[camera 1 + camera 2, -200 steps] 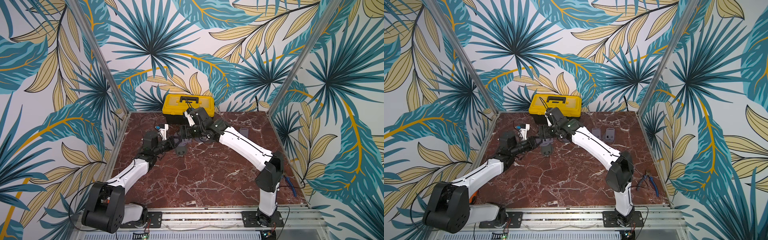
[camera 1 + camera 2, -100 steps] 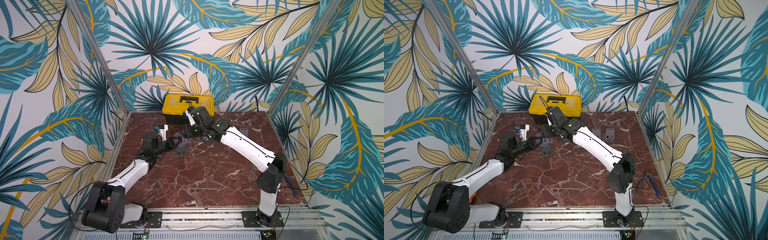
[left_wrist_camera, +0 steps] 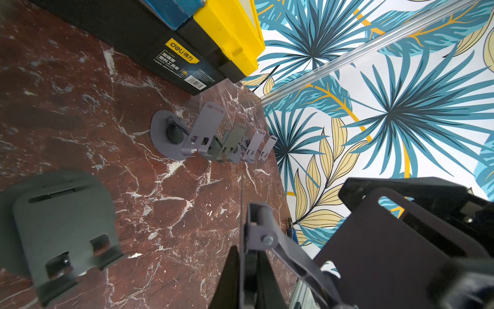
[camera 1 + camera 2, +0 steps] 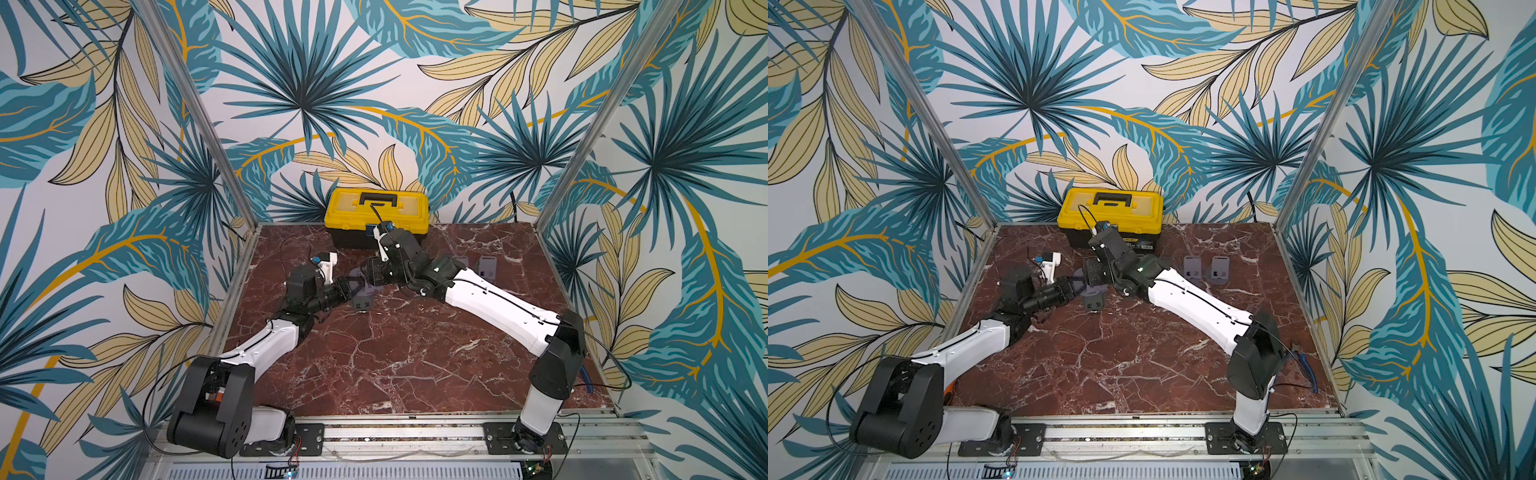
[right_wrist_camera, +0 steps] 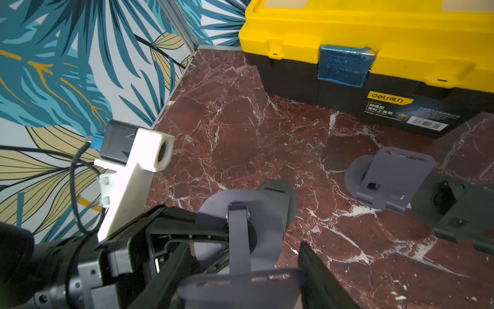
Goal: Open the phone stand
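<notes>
Phone stand (image 5: 238, 199) clamped by left claw (image 3: 242, 254) and right claw (image 5: 242, 267); overhead, mostly hidden.

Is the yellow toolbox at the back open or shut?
Shut. The yellow lid lies flat on the black base, and the blue latch covers the seam.

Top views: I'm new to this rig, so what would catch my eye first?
The bright yellow toolbox at the back edge of the table stands out. Just in front of it the left gripper and right gripper meet, both shut on one grey phone stand, left on its round base, right on its plate.
</notes>
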